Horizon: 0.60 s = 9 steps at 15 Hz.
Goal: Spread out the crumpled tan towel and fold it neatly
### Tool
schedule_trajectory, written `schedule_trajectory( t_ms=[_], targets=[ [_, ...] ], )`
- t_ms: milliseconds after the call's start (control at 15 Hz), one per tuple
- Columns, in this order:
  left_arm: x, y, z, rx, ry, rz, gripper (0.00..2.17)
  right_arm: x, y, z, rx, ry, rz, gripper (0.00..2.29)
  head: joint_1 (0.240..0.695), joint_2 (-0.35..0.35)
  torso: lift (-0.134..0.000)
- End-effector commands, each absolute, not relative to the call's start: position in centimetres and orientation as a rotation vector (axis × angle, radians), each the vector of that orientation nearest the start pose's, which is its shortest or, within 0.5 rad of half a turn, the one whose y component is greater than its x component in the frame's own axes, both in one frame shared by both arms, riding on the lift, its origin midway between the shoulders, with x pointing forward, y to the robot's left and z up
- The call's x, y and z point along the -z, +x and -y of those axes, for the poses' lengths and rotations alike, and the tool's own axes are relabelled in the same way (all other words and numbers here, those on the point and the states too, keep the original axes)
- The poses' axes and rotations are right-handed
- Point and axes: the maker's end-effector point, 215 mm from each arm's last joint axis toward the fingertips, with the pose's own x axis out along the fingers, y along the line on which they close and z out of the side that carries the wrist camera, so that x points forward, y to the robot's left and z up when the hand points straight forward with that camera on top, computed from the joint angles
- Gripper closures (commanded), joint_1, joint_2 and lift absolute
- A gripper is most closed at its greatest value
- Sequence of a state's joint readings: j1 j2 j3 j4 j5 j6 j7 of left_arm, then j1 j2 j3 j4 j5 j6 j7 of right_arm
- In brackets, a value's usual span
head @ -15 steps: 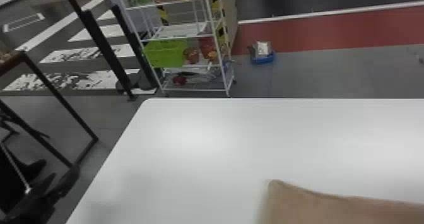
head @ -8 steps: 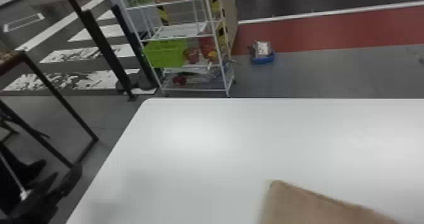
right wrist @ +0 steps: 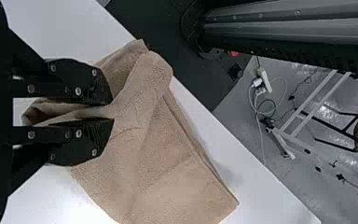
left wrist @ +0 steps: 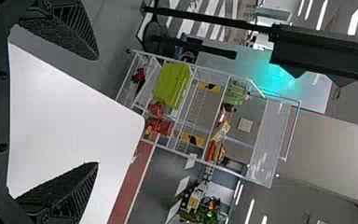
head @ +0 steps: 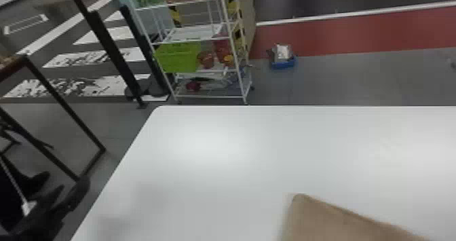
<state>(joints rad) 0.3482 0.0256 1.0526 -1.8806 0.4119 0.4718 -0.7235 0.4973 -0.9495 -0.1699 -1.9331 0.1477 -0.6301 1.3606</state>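
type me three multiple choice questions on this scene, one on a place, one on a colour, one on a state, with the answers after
1. Where is the lime-green plastic basket relative to the white wire cart?
a) behind it
b) on one of its shelves
c) hooked on its top

2. What colour is the small plastic floor tub?
a) blue
b) yellow
c) green

3. How does the right gripper meet the tan cloth towel?
a) it is apart from it
b) it lies under it
c) it is letting it go

1 b: it sits inside the cart's frame.
2 a: its rim and side are blue.
3 c: the fingers are opening to release the cloth.
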Motion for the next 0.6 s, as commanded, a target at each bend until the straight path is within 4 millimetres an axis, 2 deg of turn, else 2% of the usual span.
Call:
schedule_trajectory(
  t_ms=[0,67,133,333,400,467,533],
  targets=[
    [35.6,30.7,-59.9,-0.223,-0.304,-0.147,0.08,38.9,25.2,27.5,-1.786,-1.237,-0.219,0.03,0.695,0.350,-0.122],
    [35.6,30.7,-60.0,-0.225,-0.305,-0.149,0.08,38.5,25.4,27.3,-1.777,-1.218,-0.211,0.01,0.695,0.350,-0.122],
    [35.6,30.7,-60.0,-0.225,-0.305,-0.149,0.08,37.1,26.2,27.2,-1.745,-1.183,-0.184,0.00,0.695,0.350,-0.122],
    [35.7,30.7,-59.9,-0.224,-0.305,-0.149,0.08,31.5,29.5,27.9,-1.585,-1.036,-0.093,0.00,0.695,0.350,-0.122],
    [35.7,30.8,-59.9,-0.222,-0.306,-0.149,0.08,30.3,30.2,28.1,-1.543,-0.987,-0.072,0.00,0.695,0.350,-0.122],
    [35.6,30.8,-59.9,-0.222,-0.304,-0.149,0.08,29.3,31.4,28.7,-1.486,-0.892,-0.097,0.00,0.695,0.350,-0.122],
    [35.6,30.8,-59.9,-0.221,-0.305,-0.149,0.08,29.0,33.5,30.0,-1.380,-0.659,-0.208,0.00,0.695,0.350,-0.122]
  ],
)
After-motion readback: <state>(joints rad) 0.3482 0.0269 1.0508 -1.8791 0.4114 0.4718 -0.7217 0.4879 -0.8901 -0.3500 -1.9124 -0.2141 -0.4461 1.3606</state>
